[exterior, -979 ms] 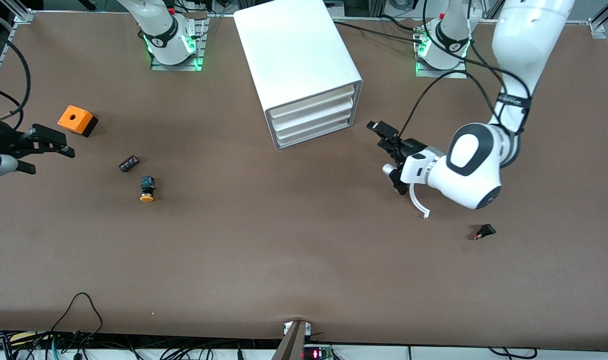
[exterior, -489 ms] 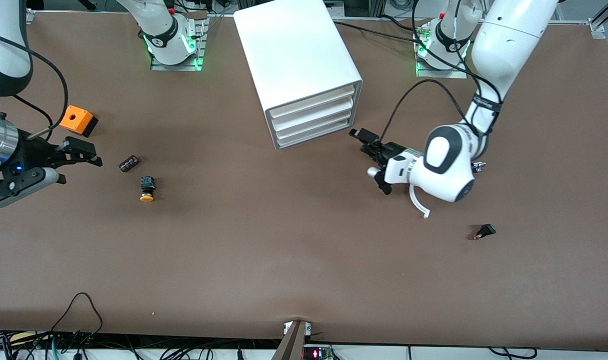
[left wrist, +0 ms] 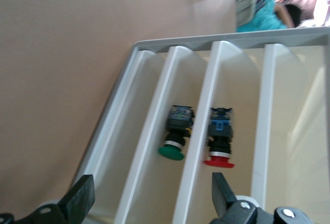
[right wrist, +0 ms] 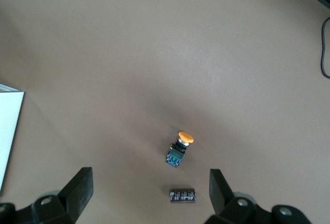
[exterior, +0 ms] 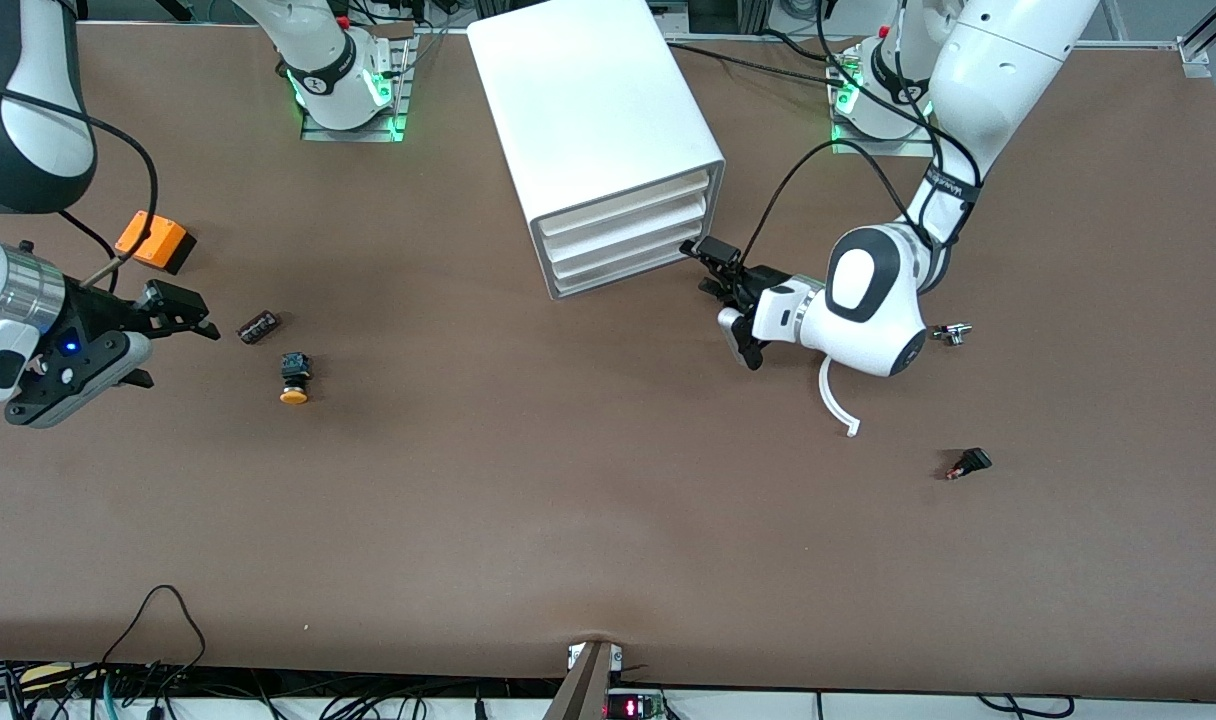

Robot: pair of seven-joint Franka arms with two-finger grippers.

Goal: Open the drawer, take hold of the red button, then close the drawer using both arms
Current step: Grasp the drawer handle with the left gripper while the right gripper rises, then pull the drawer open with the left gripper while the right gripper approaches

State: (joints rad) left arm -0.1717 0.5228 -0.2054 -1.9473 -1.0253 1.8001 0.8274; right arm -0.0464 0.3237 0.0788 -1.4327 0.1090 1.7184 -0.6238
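My left gripper (exterior: 706,262) hung wide open and empty at the cabinet's (exterior: 598,120) drawer (exterior: 630,262) fronts; its camera showed the red-capped button (left wrist: 219,136) inside. My right gripper (exterior: 173,312), open and empty, hovered near the orange cube (exterior: 154,241).

Three push buttons: red-capped button (left wrist: 219,139) and green-capped button (left wrist: 176,131) inside the cabinet (exterior: 598,130), orange-capped button (exterior: 294,378) outside it. Two grippers.
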